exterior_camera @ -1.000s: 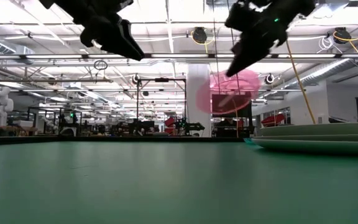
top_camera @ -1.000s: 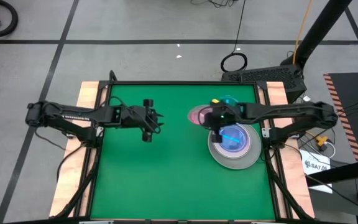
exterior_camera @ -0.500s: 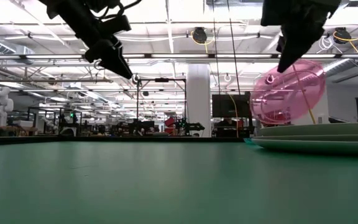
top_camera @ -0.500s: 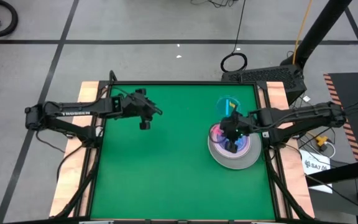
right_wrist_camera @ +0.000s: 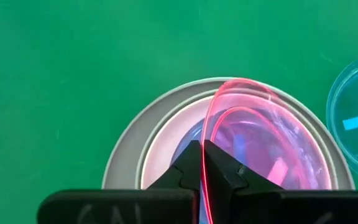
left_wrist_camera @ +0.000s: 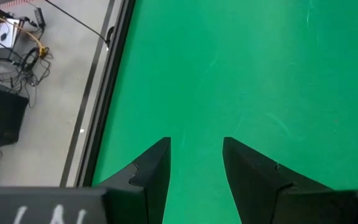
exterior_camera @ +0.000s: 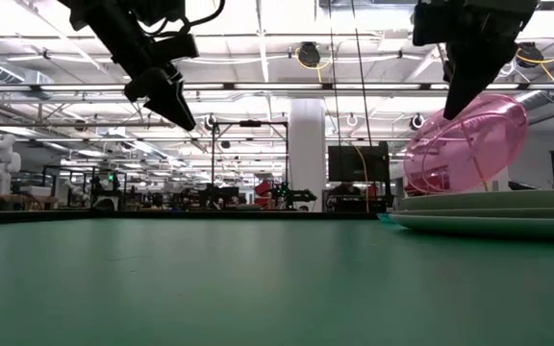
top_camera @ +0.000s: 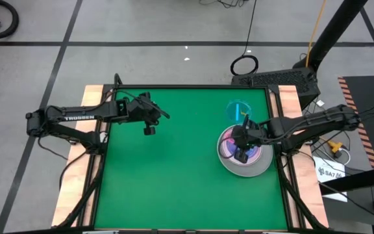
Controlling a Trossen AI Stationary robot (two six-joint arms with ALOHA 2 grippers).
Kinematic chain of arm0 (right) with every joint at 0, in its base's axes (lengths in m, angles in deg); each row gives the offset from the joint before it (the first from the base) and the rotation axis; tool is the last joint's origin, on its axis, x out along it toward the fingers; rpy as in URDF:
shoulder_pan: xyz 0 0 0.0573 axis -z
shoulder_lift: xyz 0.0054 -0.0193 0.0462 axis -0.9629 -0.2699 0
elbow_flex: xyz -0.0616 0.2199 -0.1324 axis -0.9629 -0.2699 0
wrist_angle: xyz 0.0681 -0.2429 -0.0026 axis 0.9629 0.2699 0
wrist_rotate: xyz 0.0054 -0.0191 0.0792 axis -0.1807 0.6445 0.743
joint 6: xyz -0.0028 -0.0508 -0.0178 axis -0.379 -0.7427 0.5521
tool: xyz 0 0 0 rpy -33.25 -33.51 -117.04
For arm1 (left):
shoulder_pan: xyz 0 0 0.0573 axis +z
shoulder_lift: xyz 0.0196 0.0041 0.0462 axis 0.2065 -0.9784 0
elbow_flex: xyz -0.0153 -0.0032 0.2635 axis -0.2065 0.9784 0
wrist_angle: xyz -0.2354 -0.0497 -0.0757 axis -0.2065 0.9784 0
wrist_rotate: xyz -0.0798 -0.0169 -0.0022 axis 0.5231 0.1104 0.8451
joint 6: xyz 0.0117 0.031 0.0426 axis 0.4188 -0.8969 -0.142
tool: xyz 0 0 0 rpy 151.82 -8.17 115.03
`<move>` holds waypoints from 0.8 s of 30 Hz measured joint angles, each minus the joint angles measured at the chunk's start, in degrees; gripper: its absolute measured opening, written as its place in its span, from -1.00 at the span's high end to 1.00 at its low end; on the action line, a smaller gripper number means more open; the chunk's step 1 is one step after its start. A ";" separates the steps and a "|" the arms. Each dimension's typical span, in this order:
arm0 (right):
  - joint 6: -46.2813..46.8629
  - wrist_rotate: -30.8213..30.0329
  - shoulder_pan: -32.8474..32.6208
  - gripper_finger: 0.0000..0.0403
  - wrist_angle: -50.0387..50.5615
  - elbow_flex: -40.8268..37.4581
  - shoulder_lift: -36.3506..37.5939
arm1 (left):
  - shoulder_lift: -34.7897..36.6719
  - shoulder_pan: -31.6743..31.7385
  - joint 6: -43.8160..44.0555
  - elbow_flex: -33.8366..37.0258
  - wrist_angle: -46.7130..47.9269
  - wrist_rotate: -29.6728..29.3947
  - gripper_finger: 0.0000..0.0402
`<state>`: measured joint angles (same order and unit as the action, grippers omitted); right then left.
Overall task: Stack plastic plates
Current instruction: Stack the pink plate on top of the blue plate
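left arm (top_camera: 76, 119) (marked TROSSEN), pink plate (right_wrist_camera: 260, 134)

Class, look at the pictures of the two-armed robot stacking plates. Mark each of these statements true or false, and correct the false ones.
1. The right claw grips a pink plate by its rim. True.
2. The pink plate lies flat on the stack. False: it hangs tilted above the stack.
3. The left claw holds a blue plate. False: it is open and empty, above bare green table.
4. One blue plate lies alone on the table, beside the stack. True.
5. The stack's bottom plate is the largest, grey. True.
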<state>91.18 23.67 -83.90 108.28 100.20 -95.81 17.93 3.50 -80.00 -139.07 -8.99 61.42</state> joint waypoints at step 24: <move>2.92 0.26 -0.65 0.52 -0.62 -0.02 -6.49 | 0.00 0.00 0.43 0.00 0.30 0.02 0.23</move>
<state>94.10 23.93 -84.55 107.67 100.18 -102.30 17.93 3.50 -79.57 -139.07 -8.69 61.45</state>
